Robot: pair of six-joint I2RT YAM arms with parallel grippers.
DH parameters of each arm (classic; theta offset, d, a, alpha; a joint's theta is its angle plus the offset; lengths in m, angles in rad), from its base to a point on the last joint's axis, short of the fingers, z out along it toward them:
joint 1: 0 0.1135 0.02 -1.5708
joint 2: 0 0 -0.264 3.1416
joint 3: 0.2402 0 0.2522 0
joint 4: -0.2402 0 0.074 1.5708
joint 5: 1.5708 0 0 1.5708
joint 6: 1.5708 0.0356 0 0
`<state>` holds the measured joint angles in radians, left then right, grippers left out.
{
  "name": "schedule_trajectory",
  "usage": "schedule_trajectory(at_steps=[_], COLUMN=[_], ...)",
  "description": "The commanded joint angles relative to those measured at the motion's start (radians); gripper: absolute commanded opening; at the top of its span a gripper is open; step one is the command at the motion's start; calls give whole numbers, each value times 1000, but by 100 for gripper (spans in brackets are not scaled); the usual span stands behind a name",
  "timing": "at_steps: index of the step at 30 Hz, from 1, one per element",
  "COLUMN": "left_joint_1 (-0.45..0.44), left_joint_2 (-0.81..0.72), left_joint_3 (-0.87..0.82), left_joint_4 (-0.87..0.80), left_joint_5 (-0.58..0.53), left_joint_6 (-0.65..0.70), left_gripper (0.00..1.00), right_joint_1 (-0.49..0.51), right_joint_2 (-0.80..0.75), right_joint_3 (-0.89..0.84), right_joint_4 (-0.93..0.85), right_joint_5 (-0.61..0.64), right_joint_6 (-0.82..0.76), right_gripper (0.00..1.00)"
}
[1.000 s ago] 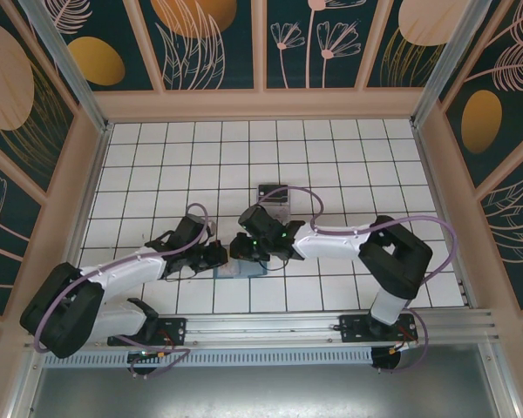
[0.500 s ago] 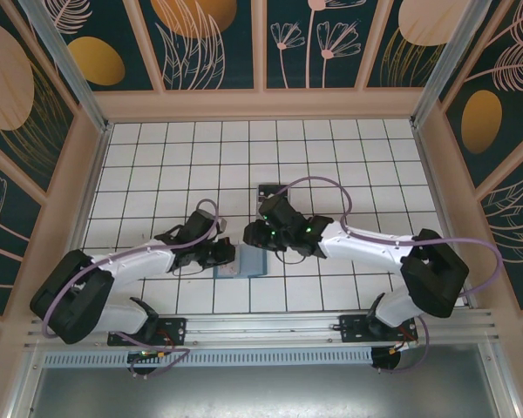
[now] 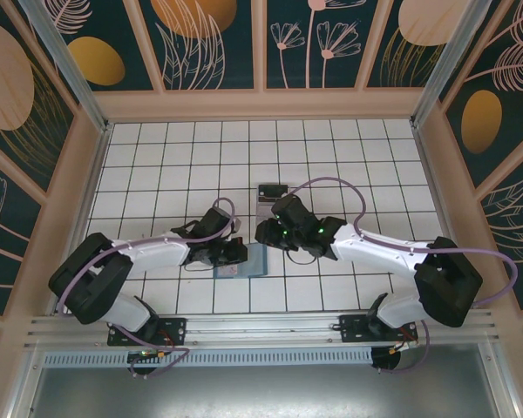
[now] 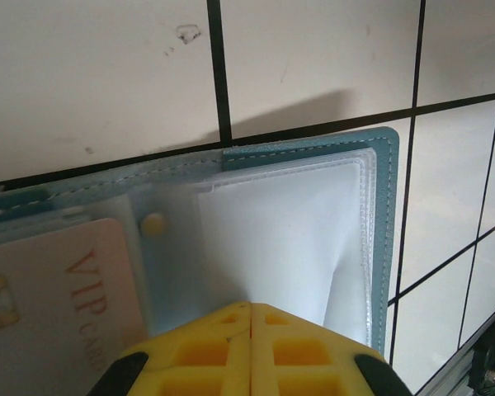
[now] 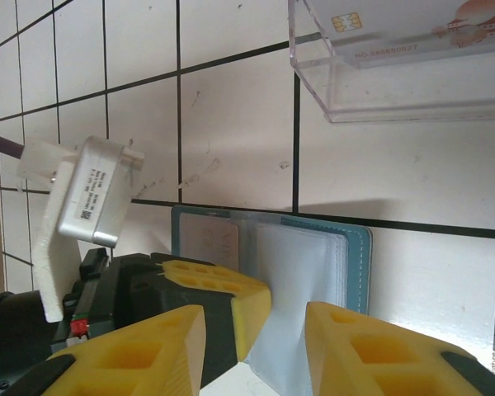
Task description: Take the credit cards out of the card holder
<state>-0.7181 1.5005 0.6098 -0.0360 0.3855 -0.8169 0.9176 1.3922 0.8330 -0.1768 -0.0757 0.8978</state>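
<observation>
The teal card holder (image 3: 254, 262) lies open on the tiles, its clear sleeves (image 4: 272, 239) facing up. A pinkish credit card (image 4: 58, 301) printed VIP sits in its left pocket. My left gripper (image 4: 250, 307) is shut at the near edge of a clear sleeve, which bulges up beside it. In the top view the left gripper (image 3: 234, 252) is on the holder's left half. My right gripper (image 5: 254, 320) hovers open just above the card holder (image 5: 355, 247) with nothing between its fingers. The left gripper's yellow finger (image 5: 223, 285) lies below it. From above, the right gripper (image 3: 263, 233) is at the holder's far edge.
A clear plastic tray (image 5: 404, 103) stands one tile beyond the holder, with a pale card with a gold chip (image 5: 396, 37) in it. In the top view the tray (image 3: 273, 193) is just behind the right gripper. White tiles stretch to both sides and to the back.
The right gripper lifted off the holder, drew back a little toward the tray and opened wider. Its elbow swung right. The left arm slid slightly right and stayed shut at the holder.
</observation>
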Motion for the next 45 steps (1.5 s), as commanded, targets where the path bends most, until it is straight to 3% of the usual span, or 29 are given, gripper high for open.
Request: schedule_trajectory(at_steps=[1,10,26,45], left_joint_1=[-12,-17,-14,120], left_joint_2=[29,60,-108,-271], left_joint_3=[17,15,34,-136], left_joint_4=[28,45,-75,-112], left_joint_5=[4,-7,-147,-144], left_joint_6=[-10,-16,41,69], left_gripper=[9,10,15,14], right_joint_1=[-10,-22,2,45], right_joint_2=[-29,-19,77,265], right_joint_3=[-22,-28,36,135], right_joint_4=[-8,13,97,136], right_joint_5=[16,-20,-155,-244], right_joint_6=[-24,-35,-32,11], right_gripper=[38,38,38,37])
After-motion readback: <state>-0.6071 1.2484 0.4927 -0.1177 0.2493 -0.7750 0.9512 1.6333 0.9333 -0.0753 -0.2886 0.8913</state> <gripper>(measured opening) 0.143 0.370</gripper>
